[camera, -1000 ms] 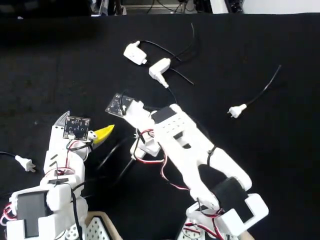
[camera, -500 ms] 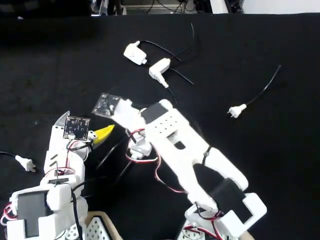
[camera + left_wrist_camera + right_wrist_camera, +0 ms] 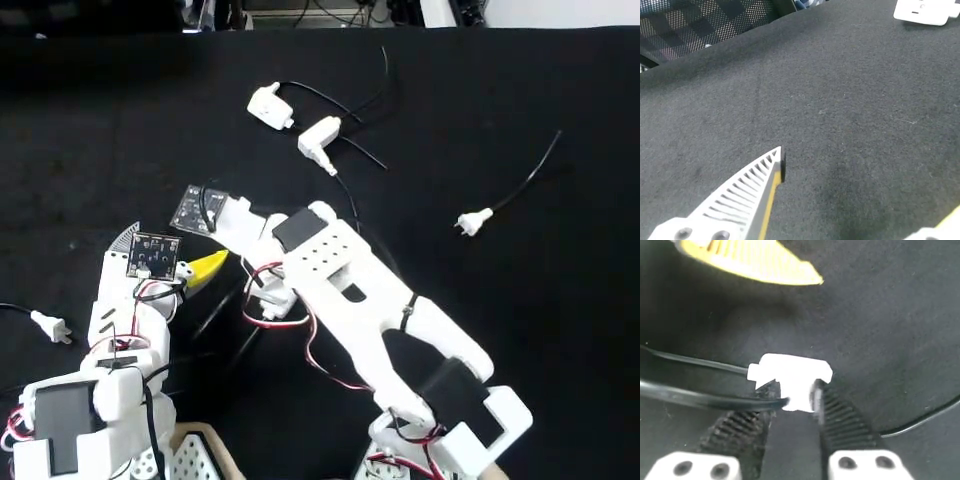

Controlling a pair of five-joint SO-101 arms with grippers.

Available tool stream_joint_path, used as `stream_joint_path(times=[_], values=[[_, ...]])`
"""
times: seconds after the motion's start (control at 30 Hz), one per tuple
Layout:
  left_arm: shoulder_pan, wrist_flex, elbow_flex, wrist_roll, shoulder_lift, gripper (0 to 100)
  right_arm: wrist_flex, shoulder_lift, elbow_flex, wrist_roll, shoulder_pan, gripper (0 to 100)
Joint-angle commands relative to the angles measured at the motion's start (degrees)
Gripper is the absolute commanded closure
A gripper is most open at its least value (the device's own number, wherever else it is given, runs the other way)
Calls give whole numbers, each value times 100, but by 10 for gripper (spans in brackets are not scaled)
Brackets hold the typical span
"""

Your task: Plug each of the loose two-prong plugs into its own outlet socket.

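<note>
My right gripper (image 3: 792, 392) is shut on a small white two-prong plug (image 3: 790, 371), whose black cable (image 3: 690, 362) trails off beside the dark fingers. In the high view the right arm (image 3: 330, 265) lies across the table's middle and hides its own gripper. My left gripper (image 3: 178, 243) rests at the near left, open and holding nothing; its yellow finger (image 3: 750, 257) lies just beyond the held plug. Two white outlet sockets (image 3: 268, 105) (image 3: 320, 135) lie at the far middle. Loose plugs lie at the right (image 3: 473, 221) and far left (image 3: 48, 326).
Black cables (image 3: 345, 105) run from the sockets toward the back edge, and another (image 3: 530, 175) trails from the right plug. The black cloth (image 3: 520, 320) covers the whole table. A white socket corner (image 3: 922, 10) shows far off in the left wrist view.
The right arm has swung left across the table, bringing its wrist close to the left gripper's yellow finger. The left arm, sockets and loose plugs have not moved.
</note>
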Motion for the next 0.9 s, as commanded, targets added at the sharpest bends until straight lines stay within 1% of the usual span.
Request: stream_joint_path(times=[0.0, 0.07, 0.33, 0.5, 0.6, 0.73, 0.87], values=[[13, 35, 110, -18, -123, 478, -44, -13, -356, -44, -53, 973], [13, 35, 110, -18, -123, 478, -44, -13, -356, -35, -44, 987], [13, 35, 110, -18, -123, 478, 18, -13, -321, -62, 123, 986], [13, 35, 110, -18, -123, 478, 475, -66, -312, -62, 141, 986], [13, 35, 110, -18, -123, 478, 615, -75, -259, -97, 352, 986], [13, 35, 110, -18, -123, 478, 334, -84, 127, -325, 677, 986], [13, 26, 110, -18, -123, 478, 97, -523, 620, -369, 721, 986]])
